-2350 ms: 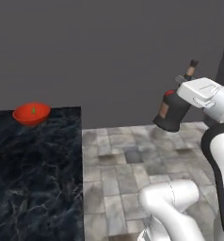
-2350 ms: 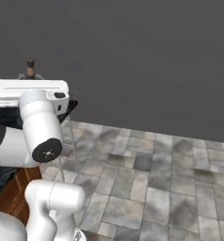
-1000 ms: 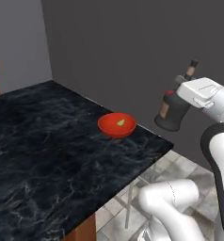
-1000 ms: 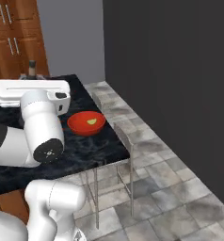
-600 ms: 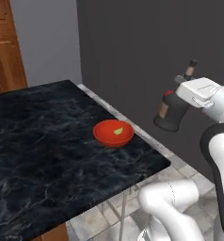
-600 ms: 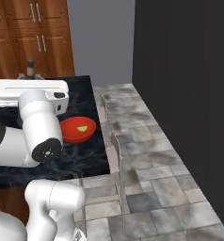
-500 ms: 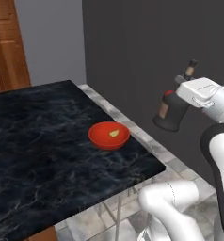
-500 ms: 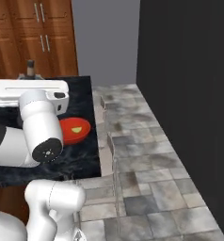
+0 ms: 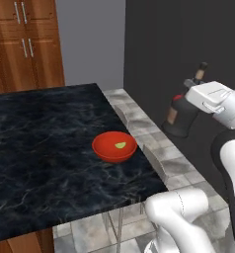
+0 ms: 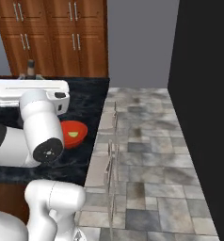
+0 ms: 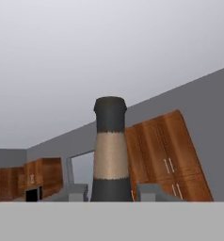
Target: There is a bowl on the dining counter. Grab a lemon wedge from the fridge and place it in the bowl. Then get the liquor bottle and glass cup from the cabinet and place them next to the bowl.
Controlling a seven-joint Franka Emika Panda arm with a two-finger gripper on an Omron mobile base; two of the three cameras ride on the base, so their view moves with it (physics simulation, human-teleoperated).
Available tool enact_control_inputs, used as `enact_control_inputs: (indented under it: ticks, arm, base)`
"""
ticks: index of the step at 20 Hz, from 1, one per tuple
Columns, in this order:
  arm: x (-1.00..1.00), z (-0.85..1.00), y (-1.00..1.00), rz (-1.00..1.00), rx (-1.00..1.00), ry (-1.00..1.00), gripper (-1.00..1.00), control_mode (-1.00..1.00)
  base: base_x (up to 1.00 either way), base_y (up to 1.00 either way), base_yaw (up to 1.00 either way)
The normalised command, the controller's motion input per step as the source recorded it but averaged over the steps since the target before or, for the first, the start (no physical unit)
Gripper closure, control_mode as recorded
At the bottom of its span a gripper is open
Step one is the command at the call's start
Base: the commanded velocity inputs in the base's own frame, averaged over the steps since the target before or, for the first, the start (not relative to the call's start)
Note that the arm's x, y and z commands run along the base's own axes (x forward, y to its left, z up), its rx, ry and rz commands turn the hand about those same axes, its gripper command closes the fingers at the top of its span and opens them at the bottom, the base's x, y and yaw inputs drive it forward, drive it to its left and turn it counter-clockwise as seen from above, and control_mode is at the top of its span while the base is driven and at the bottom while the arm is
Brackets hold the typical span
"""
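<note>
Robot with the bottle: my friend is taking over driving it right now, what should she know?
Gripper: shut on the liquor bottle, held up in the air beside the dining counter, off its edge.
Bowl: on the counter near the corner, lemon wedge already inside.
Done: lemon in the bowl, bottle fetched.
Left: set the bottle down next to the bowl, then bring the glass cup from the cabinet and put it there too.

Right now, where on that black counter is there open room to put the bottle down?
The dining counter is bare all around the bowl: a wide stretch to its left and behind it toward the cabinet. Tightest is the strip between bowl and counter's right edge. The claw holds the liquor bottle off that edge.
</note>
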Motion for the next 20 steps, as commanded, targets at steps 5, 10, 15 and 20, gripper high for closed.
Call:
enact_control_inputs:
  ticks: [5, 10, 15, 20]
  arm:
    - [0.05, -0.27, -0.10, 0.16, 0.00, 0.03, 1.00, -1.00]
    - [0.00, -0.99, -0.26, 0.45, -0.04, 0.01, 1.00, -1.00]
    - [0.01, -0.94, 0.01, 0.44, -0.19, 0.02, 1.00, -1.00]
    - [-0.02, -0.97, 0.69, 0.32, -0.25, -0.08, 1.00, -1.00]
  base:
    - [0.15, -0.14, 0.25]
    - [0.00, 0.00, 0.00]
    - [0.00, 0.00, 0.00]
    - [0.00, 0.00, 0.00]
